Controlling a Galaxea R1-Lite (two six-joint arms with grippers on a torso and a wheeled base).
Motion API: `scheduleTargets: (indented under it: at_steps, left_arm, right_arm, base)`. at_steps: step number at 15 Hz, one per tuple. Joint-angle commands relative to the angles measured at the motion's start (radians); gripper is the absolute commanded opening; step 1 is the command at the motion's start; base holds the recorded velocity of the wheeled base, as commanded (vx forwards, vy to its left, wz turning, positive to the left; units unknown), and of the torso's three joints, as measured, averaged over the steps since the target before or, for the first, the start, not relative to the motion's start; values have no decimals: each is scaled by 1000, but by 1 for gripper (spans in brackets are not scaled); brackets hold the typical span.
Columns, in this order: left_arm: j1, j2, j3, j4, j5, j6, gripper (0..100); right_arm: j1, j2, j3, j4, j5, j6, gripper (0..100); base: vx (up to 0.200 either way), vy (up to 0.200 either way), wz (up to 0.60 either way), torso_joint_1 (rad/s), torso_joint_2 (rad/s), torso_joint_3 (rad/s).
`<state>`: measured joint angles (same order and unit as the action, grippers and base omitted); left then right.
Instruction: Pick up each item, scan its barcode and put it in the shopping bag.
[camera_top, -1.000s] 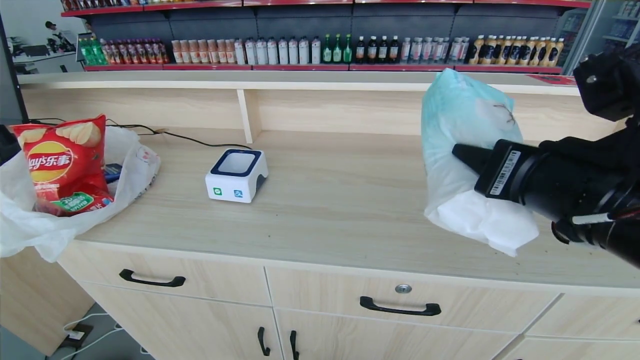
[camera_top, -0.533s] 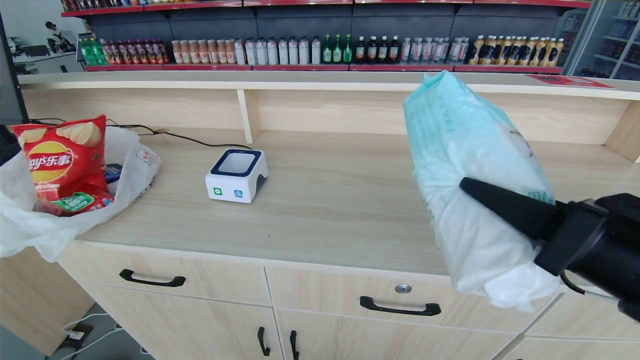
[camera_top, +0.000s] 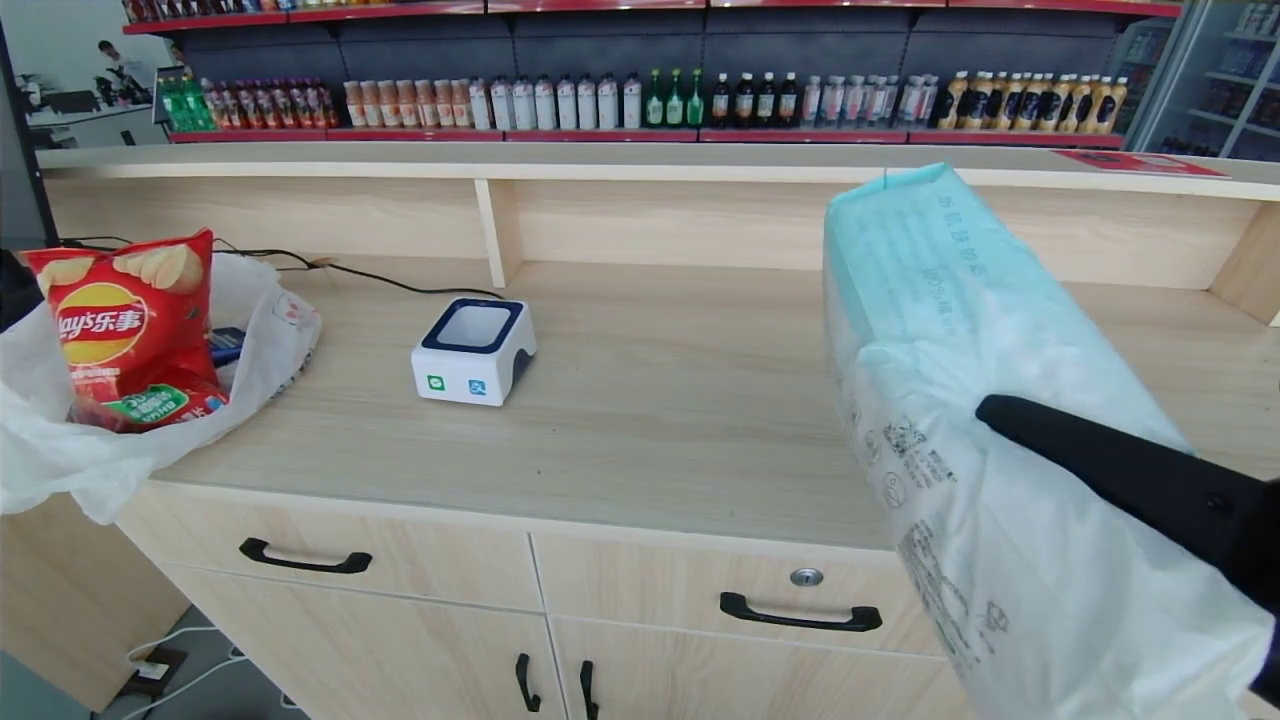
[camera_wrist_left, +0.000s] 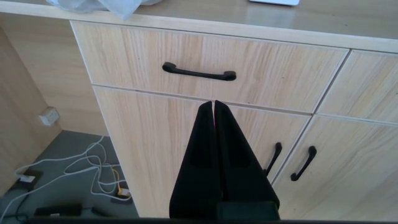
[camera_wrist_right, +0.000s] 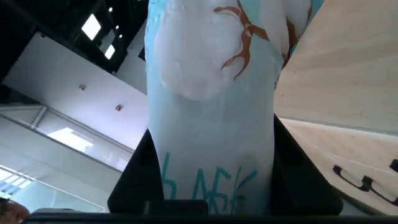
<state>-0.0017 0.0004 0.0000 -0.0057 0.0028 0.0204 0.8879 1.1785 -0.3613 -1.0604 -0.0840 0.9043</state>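
Note:
A large pale teal and white soft pack (camera_top: 960, 400) hangs tilted above the counter's right front, with my right gripper (camera_top: 1010, 415) shut on it. In the right wrist view the pack (camera_wrist_right: 214, 106) sits squeezed between both black fingers (camera_wrist_right: 140, 177). The white barcode scanner (camera_top: 473, 350) with a dark blue rim stands on the counter (camera_top: 680, 400), left of centre. At the far left, the white shopping bag (camera_top: 60, 440) lies open with a red chips bag (camera_top: 130, 330) standing in it. My left gripper (camera_wrist_left: 214, 109) is shut and empty, low in front of the drawers (camera_wrist_left: 199, 62).
A black cable (camera_top: 380, 280) runs along the counter behind the scanner. A raised wooden ledge (camera_top: 600, 165) with a divider (camera_top: 497, 230) backs the counter. Shelves of bottles (camera_top: 640, 100) stand beyond. Drawer handles (camera_top: 800, 615) sit below the counter's front edge.
My right gripper has carried the pack toward the camera, off the counter's right side. The pack has turned, now showing its printed side. The left arm has kept still.

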Motion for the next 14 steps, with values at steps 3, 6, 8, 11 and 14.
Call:
scheduleTargets:
  at_steps: [3,6,8,11,14]
  left_arm:
    - [0,0,0,0,0,0,0]
    - [0,0,0,0,0,0,0]
    - [0,0,0,0,0,0,0]
    - [0,0,0,0,0,0,0]
    - [0,0,0,0,0,0,0]
  right_arm:
    - [48,3,-39,16,12,222,0]
    - [51,16,-108,19,43,515,0]
    - [62,35,-139,46,63,607,0]
    - [65,64,-123,60,87,765,0]
    - [91,72,-136,54,121,998,0]
  base:
    - [0,0,0,0,0,0]
    - [0,0,0,0,0,0]
    - [0,0,0,0,0,0]
    - [0,0,0,0,0,0]
    - [0,0,0,0,0,0]
